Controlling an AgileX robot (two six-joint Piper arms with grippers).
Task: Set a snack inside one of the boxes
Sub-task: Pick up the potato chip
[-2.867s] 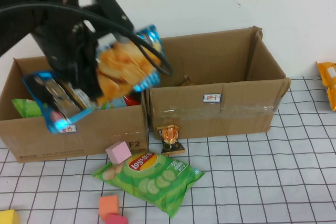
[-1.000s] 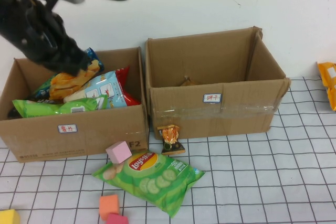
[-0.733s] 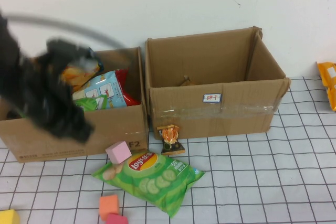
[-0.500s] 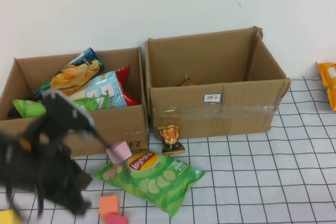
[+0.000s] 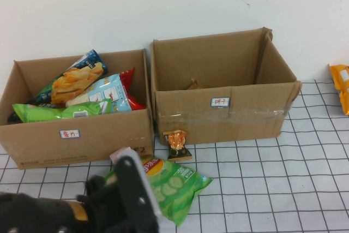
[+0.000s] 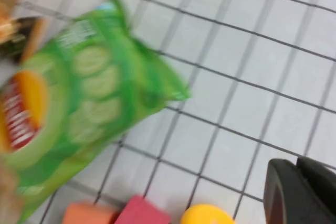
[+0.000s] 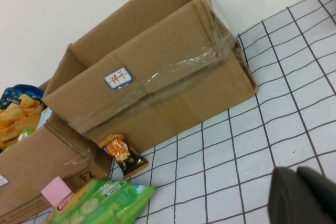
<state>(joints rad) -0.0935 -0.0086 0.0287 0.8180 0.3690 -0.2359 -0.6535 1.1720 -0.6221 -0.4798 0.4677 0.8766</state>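
The blue bag of orange chips point(image 5: 76, 76) lies in the left cardboard box point(image 5: 82, 135) on top of a light blue bag point(image 5: 106, 95), a red bag point(image 5: 129, 87) and a green bag point(image 5: 52, 112). The right box point(image 5: 223, 110) holds only something small at its back. A green Lay's bag point(image 5: 177, 185) lies on the table in front of the boxes, also in the left wrist view point(image 6: 79, 108). My left arm point(image 5: 117, 203) is low at the front left, its gripper point(image 6: 302, 190) shut and empty beside the green bag. My right gripper point(image 7: 304, 195) is shut and empty over the grid mat.
A small gold-orange packet point(image 5: 177, 144) stands before the right box. A pink cube point(image 7: 58, 190) sits by the left box. Orange point(image 6: 86, 214), red point(image 6: 142, 214) and yellow point(image 6: 210, 216) blocks lie at the front left. An orange packet point(image 5: 341, 85) lies at the far right.
My left arm let go of the blue chip bag in the left box, then swung down and back to the front left of the table. The bag stays in the box.
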